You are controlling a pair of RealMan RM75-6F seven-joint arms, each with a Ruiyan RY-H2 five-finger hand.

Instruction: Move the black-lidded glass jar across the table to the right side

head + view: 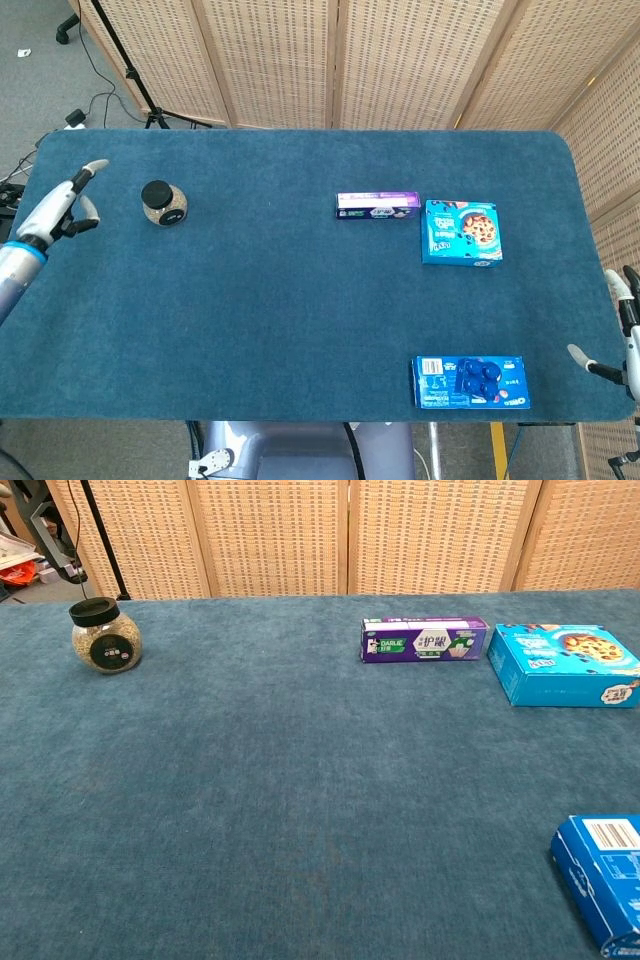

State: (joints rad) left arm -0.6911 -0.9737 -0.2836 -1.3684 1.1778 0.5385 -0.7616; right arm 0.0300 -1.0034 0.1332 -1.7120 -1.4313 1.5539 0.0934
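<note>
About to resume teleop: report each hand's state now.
Left hand: open, holding nothing, just left of the jar.
Right hand: open, holding nothing, at the table's right edge.

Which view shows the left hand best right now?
The head view: the left hand shows there, fingers spread, holding nothing, just left of the jar. The chest view shows the jar only, not the hand.
</note>
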